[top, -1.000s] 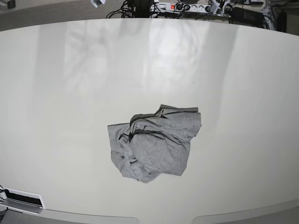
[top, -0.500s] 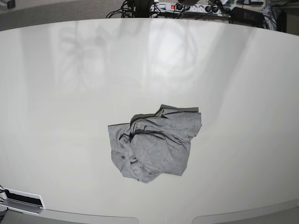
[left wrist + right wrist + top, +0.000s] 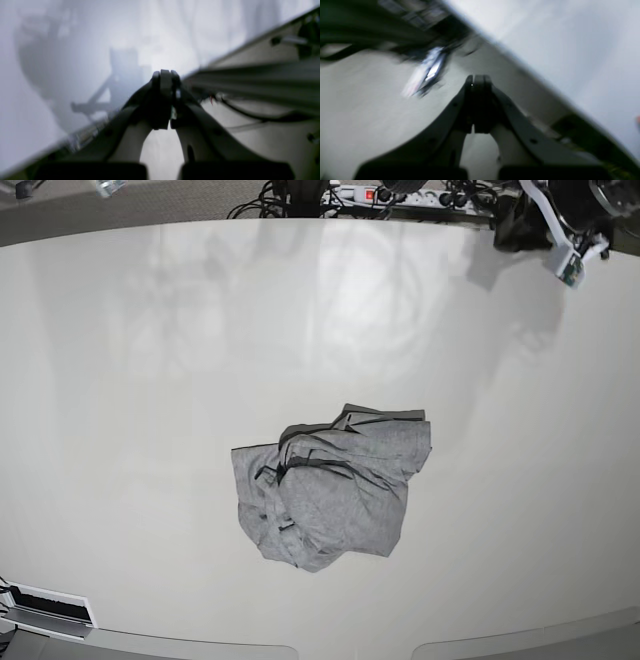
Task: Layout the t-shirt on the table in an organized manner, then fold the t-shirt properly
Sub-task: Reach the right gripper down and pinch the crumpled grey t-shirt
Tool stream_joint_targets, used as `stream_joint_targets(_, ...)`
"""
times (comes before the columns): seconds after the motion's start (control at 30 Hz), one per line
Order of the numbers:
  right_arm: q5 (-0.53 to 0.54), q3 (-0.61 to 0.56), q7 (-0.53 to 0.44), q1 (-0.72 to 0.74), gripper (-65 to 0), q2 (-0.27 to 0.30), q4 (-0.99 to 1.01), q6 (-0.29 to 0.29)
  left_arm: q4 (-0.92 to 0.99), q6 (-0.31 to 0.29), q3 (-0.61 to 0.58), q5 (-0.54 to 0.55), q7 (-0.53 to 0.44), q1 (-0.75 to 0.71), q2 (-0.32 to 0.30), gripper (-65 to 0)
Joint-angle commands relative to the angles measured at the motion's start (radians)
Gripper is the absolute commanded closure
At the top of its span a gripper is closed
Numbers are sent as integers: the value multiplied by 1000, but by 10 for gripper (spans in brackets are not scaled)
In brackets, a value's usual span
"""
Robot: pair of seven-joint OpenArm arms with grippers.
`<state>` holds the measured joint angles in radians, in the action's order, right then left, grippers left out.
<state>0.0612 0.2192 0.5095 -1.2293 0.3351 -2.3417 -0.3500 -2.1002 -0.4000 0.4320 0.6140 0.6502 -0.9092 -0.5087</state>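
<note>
T-shirt task, both grippers moving. Left gripper [image 3: 165, 77] fully closed, tips pressed together, holding nothing; seen from its wrist camera above the far rim of the surface, blurred. Right gripper [image 3: 477, 81] likewise fully closed and empty, also blurred, hanging near the edge of the surface with floor and cables behind. From the base view, only part of the left arm [image 3: 565, 225] visible at the top right corner, beyond the far edge; a sliver of something, perhaps the right arm, at the top left, too small to tell.

T-shirt [image 3: 330, 490] lying crumpled in a loose heap near the middle of the surface [image 3: 130, 380], well apart from both grippers. Heather grey, folds bunched, darker inner edges showing; no lettering visible, sleeves and collar not distinguishable.

Likely step: very start, reaching in to spread the heap flat. To do well: open both grippers before descending, approach from opposite sides, pinch only an outer layer at two separate edges, lift slightly and pull apart. Risk: grabbing several layers together and dragging the bundle instead of opening it.
</note>
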Motion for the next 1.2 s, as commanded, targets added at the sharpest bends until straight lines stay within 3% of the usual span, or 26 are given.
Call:
stream_joint_targets(0.0,13,10,-50,19,0,6,-15,-11,-16,-1,10,16,-21,32,-10,0)
stream_joint_targets(0.13,16,11,-125,170,0,6,-15,-59,-16,-1,-3,28,-21,164,-10,0)
stream_joint_targets(0.3,21,11,-140,349,0,6,-15,-57,-2,4,-27,27,-21,320,-10,0)
stream_joint_targets(0.43,61,10,-251,436,0,-2,-15,-60,56,2,-58,28,-29,430,-9,0)
stream_joint_targets(0.57,158,10,-272,554,0,-2,29,-126,155,-3,-159,18,-51,522,-10,0)
stream_joint_targets(0.67,211,-11,-274,666,0,-2,131,-134,265,-12,-265,-38,-55,610,-10,0)
stream_joint_targets(0.8,224,-108,-274,816,0,-3,285,-138,401,-12,-377,-41,-105,735,-9,0)
stream_joint_targets(0.93,223,-245,-274,989,0,-6,441,-216,491,-12,-438,-47,-108,870,11,0)
stream_joint_targets(1.17,143,-411,-274,1276,0,-109,728,-170,571,-12,-440,-117,-107,1003,45,0)
